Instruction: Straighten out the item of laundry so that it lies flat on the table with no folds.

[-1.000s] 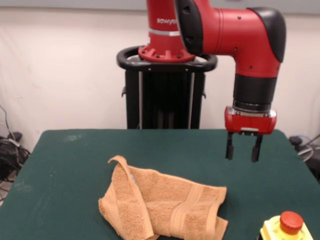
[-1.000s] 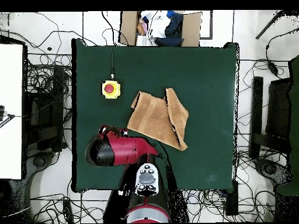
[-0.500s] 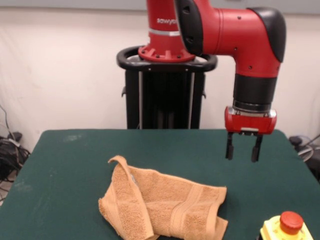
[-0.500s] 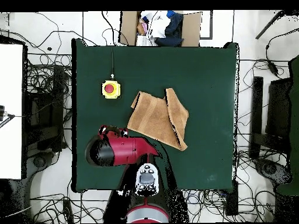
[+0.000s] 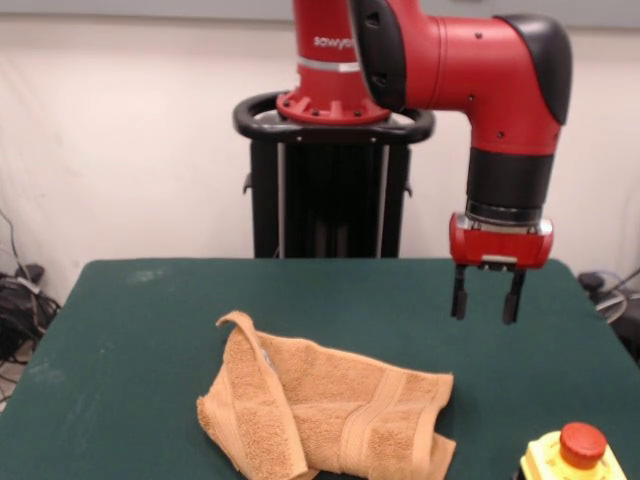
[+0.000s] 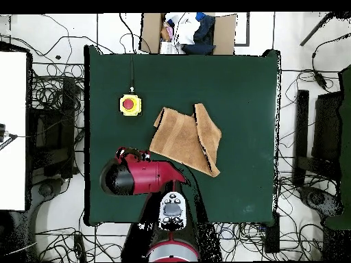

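On green table (image 5: 130, 330), folded towel (image 5: 330, 410), claw (image 5: 486, 300) apart

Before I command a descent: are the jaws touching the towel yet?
Apart. In the front view the gripper hangs open above bare table, up and to the right of the towel, green showing between them.

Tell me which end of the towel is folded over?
The towel's end far from the fingers, at the front view's left. A flap there is doubled over the rest and peaks up, while the other end lies mostly flat.
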